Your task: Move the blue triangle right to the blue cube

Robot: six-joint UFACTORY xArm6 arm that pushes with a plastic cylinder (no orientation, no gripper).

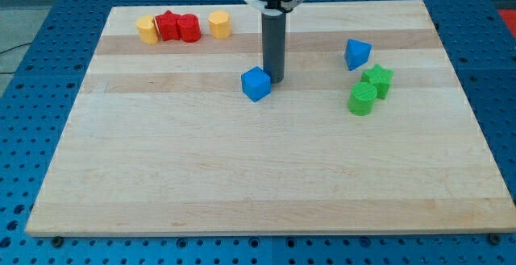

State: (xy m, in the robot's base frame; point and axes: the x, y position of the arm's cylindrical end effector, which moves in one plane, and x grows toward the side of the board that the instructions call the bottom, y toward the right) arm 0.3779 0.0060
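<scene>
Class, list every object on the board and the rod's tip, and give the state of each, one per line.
my tip: down at the board, right beside the blue cube.
blue cube: near centre.
blue triangle: apart, at the view's right.
green star: against the green cylinder.
green cylinder: standing.
two red blocks: touching.
two yellow blocks: flanking the reds.

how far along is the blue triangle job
Nothing looks done yet: the blue triangle sits far to the view's right of the blue cube, near the green blocks. In hand: my tip is just right of the cube. Left: reach the triangle and push it beside the cube.
</scene>
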